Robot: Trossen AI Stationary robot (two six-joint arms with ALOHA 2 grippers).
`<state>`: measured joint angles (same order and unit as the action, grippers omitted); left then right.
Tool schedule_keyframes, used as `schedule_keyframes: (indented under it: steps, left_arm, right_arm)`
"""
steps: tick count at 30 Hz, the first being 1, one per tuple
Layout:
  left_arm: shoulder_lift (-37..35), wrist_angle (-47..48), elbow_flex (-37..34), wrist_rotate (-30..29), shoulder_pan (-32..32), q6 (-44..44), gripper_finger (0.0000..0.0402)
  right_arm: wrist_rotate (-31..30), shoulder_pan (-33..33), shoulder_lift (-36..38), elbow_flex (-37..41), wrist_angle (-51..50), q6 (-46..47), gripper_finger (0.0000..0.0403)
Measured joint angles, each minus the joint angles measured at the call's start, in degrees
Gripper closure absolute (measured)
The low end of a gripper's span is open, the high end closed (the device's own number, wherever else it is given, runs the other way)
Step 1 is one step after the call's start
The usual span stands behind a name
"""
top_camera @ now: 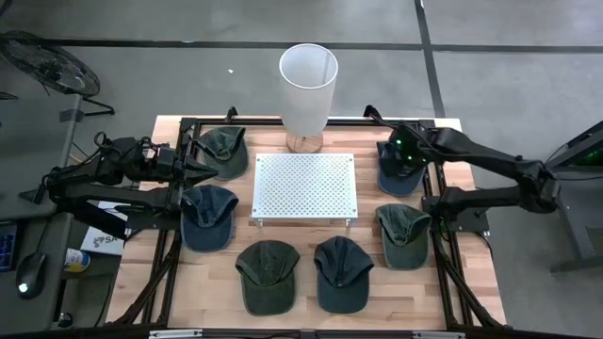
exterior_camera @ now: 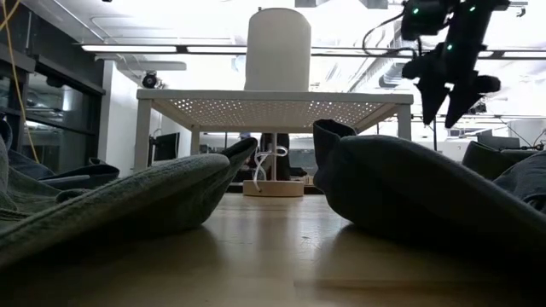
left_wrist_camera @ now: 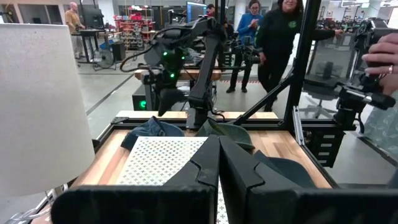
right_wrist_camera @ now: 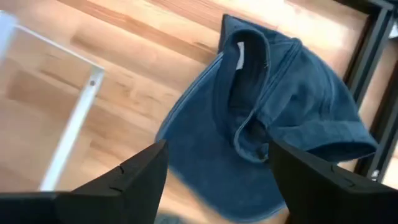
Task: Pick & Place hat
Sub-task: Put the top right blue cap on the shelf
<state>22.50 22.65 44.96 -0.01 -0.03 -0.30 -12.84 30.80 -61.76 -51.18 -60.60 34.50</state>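
Several caps lie around a white perforated platform [top_camera: 303, 185]. A blue cap [top_camera: 397, 182] lies on the wood near the table's far right corner, opening up; the right wrist view shows it as well [right_wrist_camera: 292, 106]. My right gripper [top_camera: 399, 158] hangs open above this cap, fingers pointing down, clear of it [right_wrist_camera: 216, 146]; in the low view it hangs high above the table [exterior_camera: 445, 107]. My left gripper [top_camera: 209, 172] is shut and waits at the table's left side, between a green cap [top_camera: 224, 151] and a blue cap [top_camera: 209, 217], pointing toward the platform [left_wrist_camera: 219, 155].
A white lamp [top_camera: 307, 87] on a wooden base stands at the far edge behind the platform. A green cap [top_camera: 405, 235] lies on the right; a green cap [top_camera: 268, 275] and a blue cap [top_camera: 343, 273] lie near the near edge. People stand beyond the table [left_wrist_camera: 280, 37].
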Motion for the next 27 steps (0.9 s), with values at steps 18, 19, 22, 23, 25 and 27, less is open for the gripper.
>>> schedule_keyframes:
  steps: [18,19,22,23,25,27]
  left_arm:
    - [0.0,0.0,0.01,0.0,0.0,0.0,0.0399]
    - [-0.01,0.0,0.0,0.0,0.01,0.0,0.0399]
    - [0.0,0.0,0.01,0.0,0.01,-0.02,0.0399]
    - [-0.02,0.0,0.01,0.0,-0.01,0.0,0.0399]
    - [0.0,0.0,0.0,0.0,-0.01,-0.02,0.0399]
    - [0.0,0.0,0.01,0.0,0.0,0.0,0.0399]
  right_arm:
    - [0.81,-0.09,-16.4,0.04,7.45,16.62,0.0132]
    - [1.44,0.06,-17.23,0.04,8.29,17.5,0.0132]
    - [2.9,0.58,-19.98,0.04,10.99,19.2,0.0132]
    - [2.99,0.81,-20.81,0.04,11.87,19.4,0.0132]
    - [3.16,1.5,-22.24,-0.02,13.41,19.43,0.0132]
    - [3.12,2.32,-23.58,-0.52,14.24,19.24,0.0132]
